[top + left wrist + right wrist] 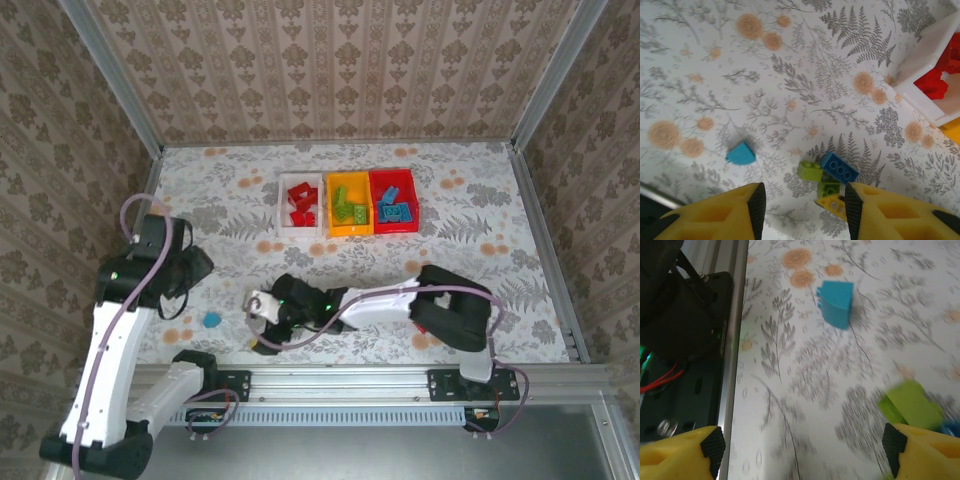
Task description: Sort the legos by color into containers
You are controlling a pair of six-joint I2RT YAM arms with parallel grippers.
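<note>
Legos (839,170) loose beside right claw (803,446)

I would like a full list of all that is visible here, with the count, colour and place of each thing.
white bin: one, far centre, leftmost of three
red bricks: several, in white bin
yellow-orange bin: one, middle
green bricks: several, in yellow-orange bin
red bin: one, rightmost
blue bricks: several, in red bin
blue wedge: one, alone, near edge
loose green bricks: two, lime, near edge
loose blue brick: one, touching them
table: one, floral
left pincer: yellow, open
right pincer: yellow, open
</note>
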